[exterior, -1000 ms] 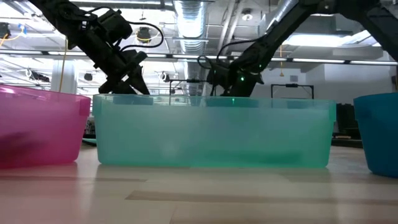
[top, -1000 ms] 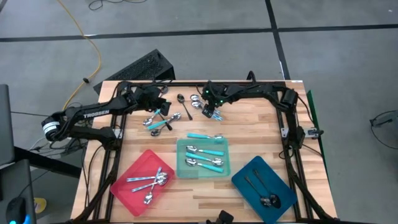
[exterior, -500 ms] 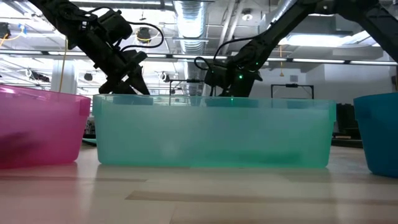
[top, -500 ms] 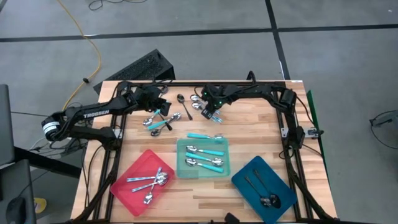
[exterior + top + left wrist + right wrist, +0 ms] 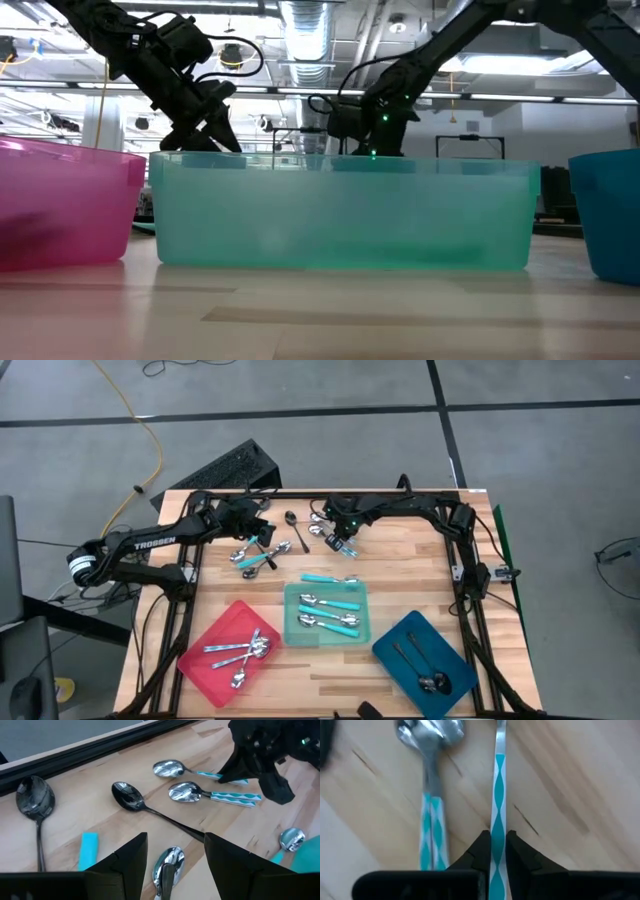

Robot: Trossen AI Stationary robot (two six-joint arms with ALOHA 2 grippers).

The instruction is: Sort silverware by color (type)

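Here the right gripper (image 5: 340, 542) sits low over the far middle of the table (image 5: 420, 575), beyond the teal tray (image 5: 292, 612), its fingers (image 5: 481, 851) pressed together on the handle of a turquoise spoon (image 5: 498, 810). Two more turquoise spoons lie flat just beside it, bowls up on the wood. The left gripper (image 5: 262, 532) hovers to the left of that spot, beyond the red tray (image 5: 200, 665), with its fingers (image 5: 131, 855) apart and nothing between them. Under and ahead of it lie a black spoon (image 5: 131, 800), a silver spoon (image 5: 167, 862) and another dark spoon (image 5: 35, 800). A loose turquoise spoon lies just beyond the teal tray's far wall. Inside the teal tray are several turquoise spoons; the red tray holds a few silver spoons, and the blue tray (image 5: 395, 635), to the right of the teal one, holds dark spoons
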